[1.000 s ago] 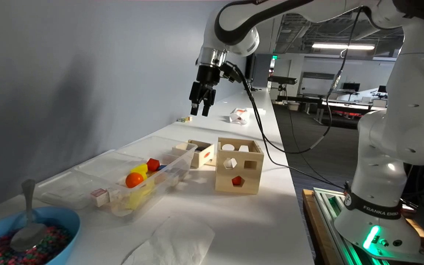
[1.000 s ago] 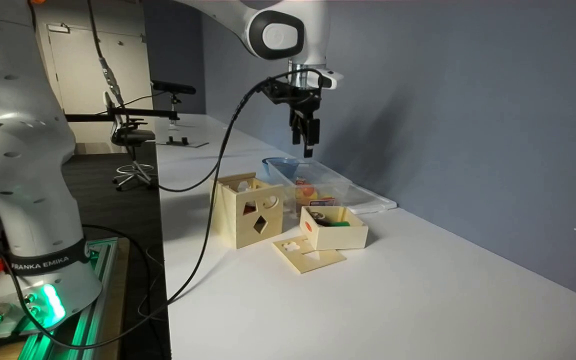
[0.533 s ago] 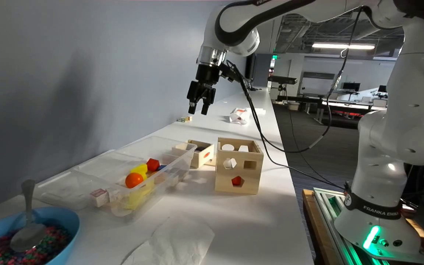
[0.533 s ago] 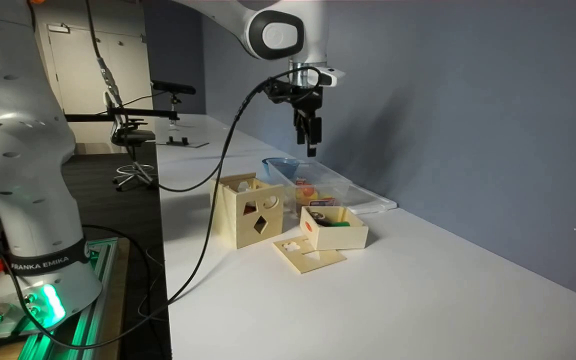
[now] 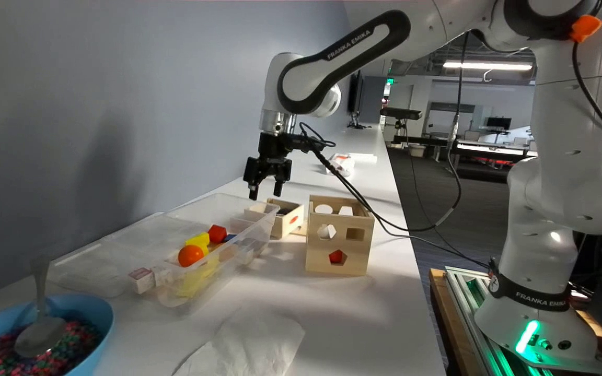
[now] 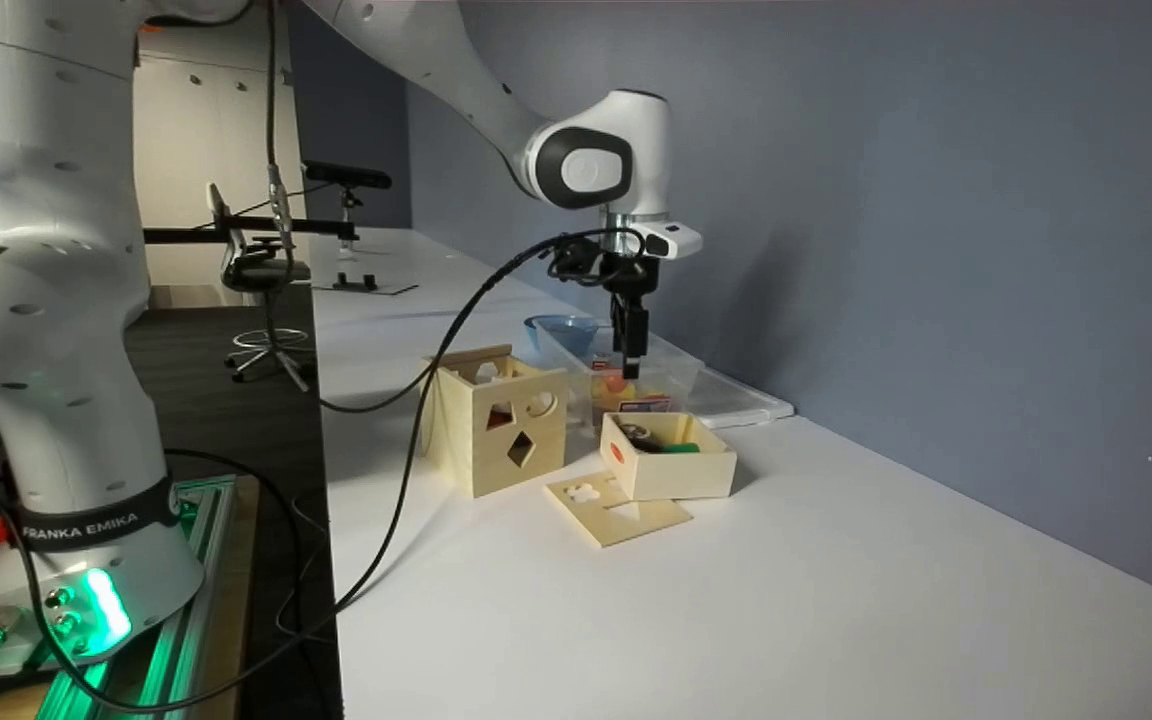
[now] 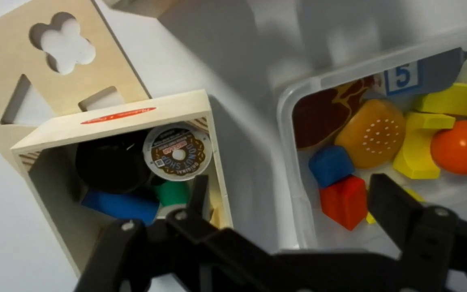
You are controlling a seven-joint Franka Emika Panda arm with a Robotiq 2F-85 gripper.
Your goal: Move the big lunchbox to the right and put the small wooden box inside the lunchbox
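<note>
The big lunchbox, a clear plastic tub (image 5: 253,241), stands by the wall with toy pieces inside. It also shows in an exterior view (image 6: 576,388) and the wrist view (image 7: 290,154). The small wooden box (image 5: 289,222) sits close beside its end, holding dark, blue and green things and a coffee pod; it also shows in an exterior view (image 6: 686,474) and the wrist view (image 7: 59,132). My gripper (image 5: 266,192) is open and empty above them, also in an exterior view (image 6: 630,362). In the wrist view its fingers (image 7: 289,182) appear over the box's inside and the tub's inside.
A tall wooden cube with holes (image 5: 340,250) stands beside both boxes. A flat wooden lid (image 6: 616,515) lies partly under the small box. A blue bowl (image 5: 94,313) with a spoon, a white sheet (image 5: 259,339) and a clear lid (image 6: 736,405) lie around the tub.
My gripper has come down and shifted slightly toward the wall, staying open. The tub, the small box and the cube have not moved.
</note>
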